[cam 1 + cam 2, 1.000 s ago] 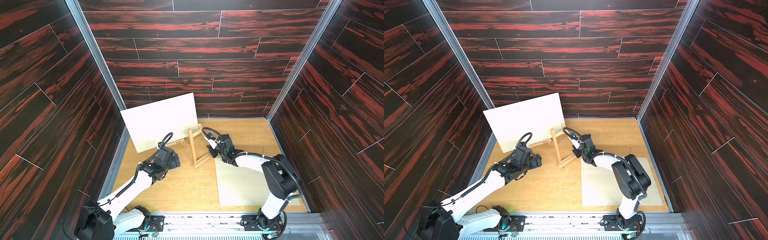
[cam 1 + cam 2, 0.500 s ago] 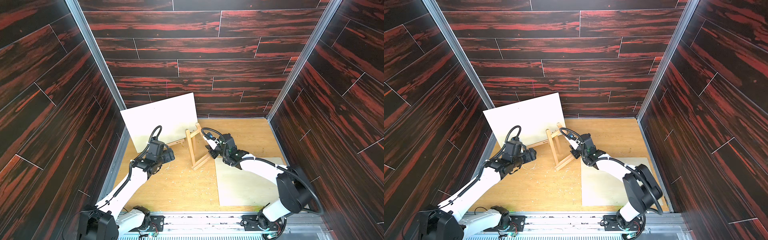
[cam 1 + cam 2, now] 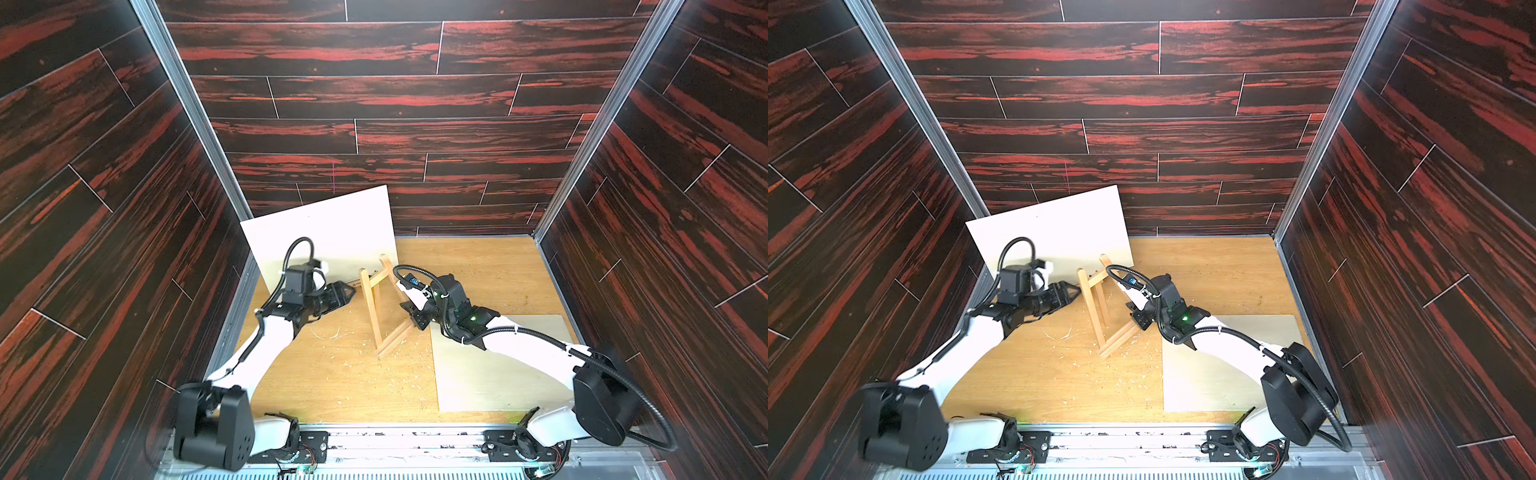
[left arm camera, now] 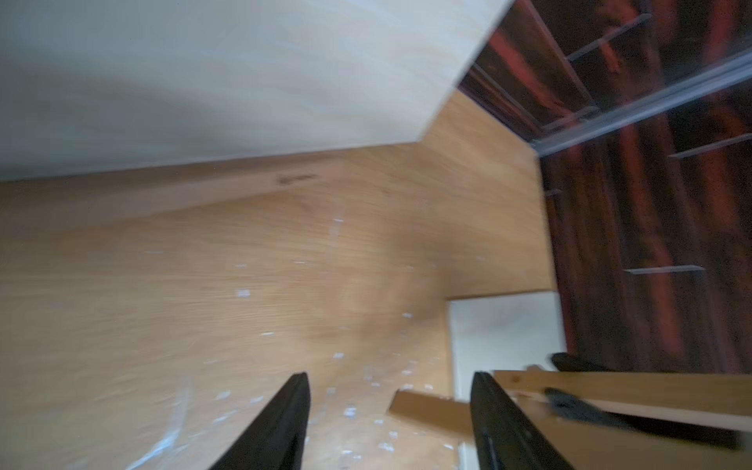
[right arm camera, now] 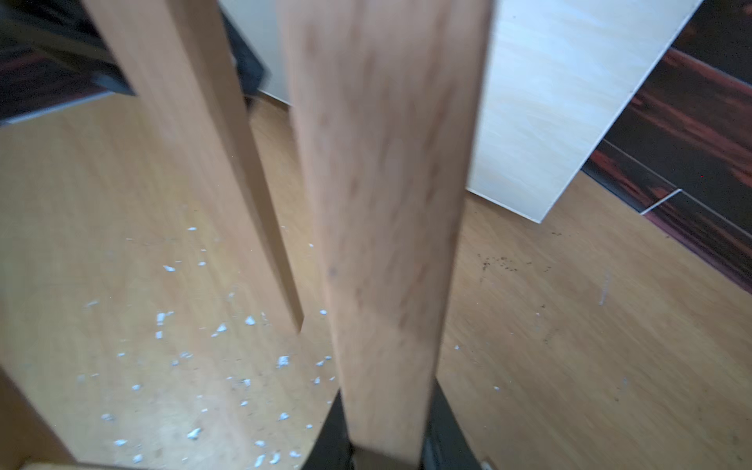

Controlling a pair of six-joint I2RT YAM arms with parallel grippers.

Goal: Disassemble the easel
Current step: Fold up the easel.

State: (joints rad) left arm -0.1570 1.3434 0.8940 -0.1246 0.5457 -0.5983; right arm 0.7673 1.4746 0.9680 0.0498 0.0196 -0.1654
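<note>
Easel (image 5: 382, 203) blurred, right tool (image 5: 386, 401) cut off

the easel (image 3: 371, 309) stands near the middle of the table (image 3: 332, 386). a board (image 3: 328, 232) leans behind it, to the left. a sheet (image 3: 498, 365) lies flat on the table to its right, nearer the front. the left hand (image 3: 350, 291) is just left of the easel and the right hand (image 3: 410, 312) is at its right side.

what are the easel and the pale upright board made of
Easel: likely bare light wood, matte; grain and small flecks show in the right wrist view. Board: perhaps thin pale plywood or laminate, smooth; faint grain, thin edge.
</note>
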